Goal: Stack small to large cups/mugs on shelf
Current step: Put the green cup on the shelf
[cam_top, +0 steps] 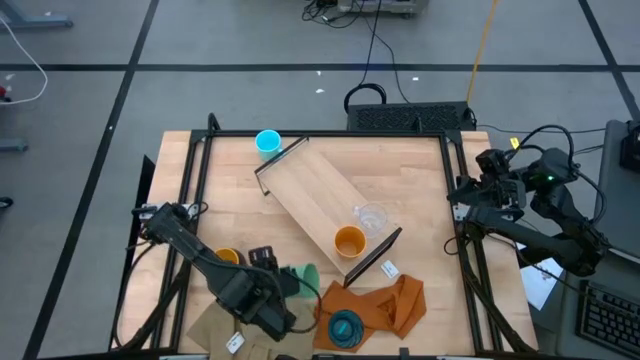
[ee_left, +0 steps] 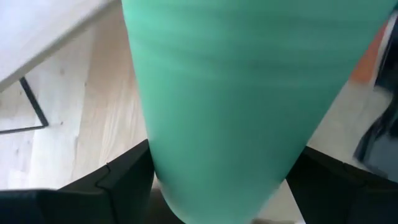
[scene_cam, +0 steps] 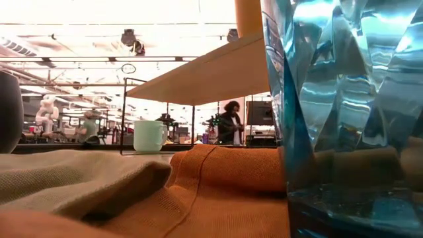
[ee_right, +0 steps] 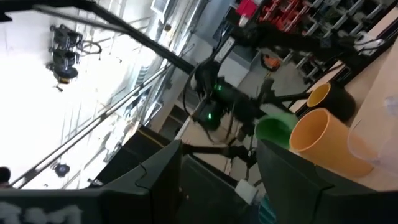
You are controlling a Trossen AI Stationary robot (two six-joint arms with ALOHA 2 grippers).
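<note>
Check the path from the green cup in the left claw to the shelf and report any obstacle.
Nothing visible blocks it. The left claw holds the green cup just beside the shelf. On the shelf, the orange cup and clear tumbler already fill the near end.

Light-wood shelf [cam_top: 315, 195] on thin black wire, glossy faceted teal cup [scene_cam: 344, 112], matt green cup [ee_left: 239, 93], soft knit-looking orange cloth [scene_cam: 225, 182].

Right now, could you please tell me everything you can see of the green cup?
The green cup is plain, matte, plastic-looking, and wider at the rim end. It sits between the left gripper's two dark fingers, near the table's front edge, beside the orange cloth. It seems tipped sideways, mouth toward the shelf. Its inside shows empty in the right wrist view.
</note>
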